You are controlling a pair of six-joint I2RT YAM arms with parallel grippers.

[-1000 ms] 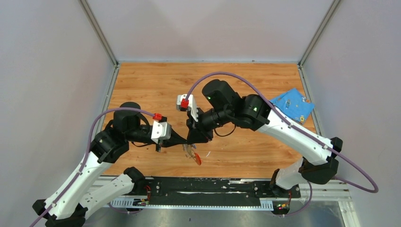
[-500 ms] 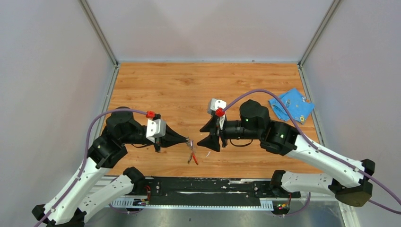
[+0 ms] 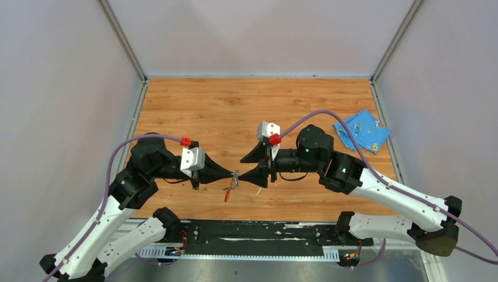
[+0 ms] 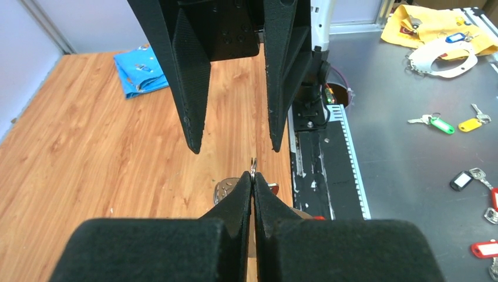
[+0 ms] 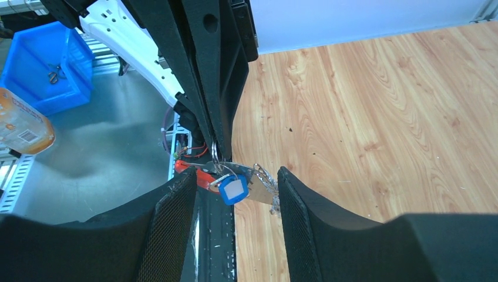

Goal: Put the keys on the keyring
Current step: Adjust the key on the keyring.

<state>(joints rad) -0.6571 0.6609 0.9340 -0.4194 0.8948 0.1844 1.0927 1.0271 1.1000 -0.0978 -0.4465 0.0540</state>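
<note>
Left tool clenched on the keyring, pinching its metal ring, red strap dangling under the tips above the table. Blue-headed key hangs right at that ring. Right tool released, fingers spread facing the left tips.

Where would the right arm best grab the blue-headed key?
Its blue head, probably: it dangles face-on between the fingers of the open right end effector, below the ring pinched by the left end effector. Come straight in from the right, closing on its side edges.
</note>
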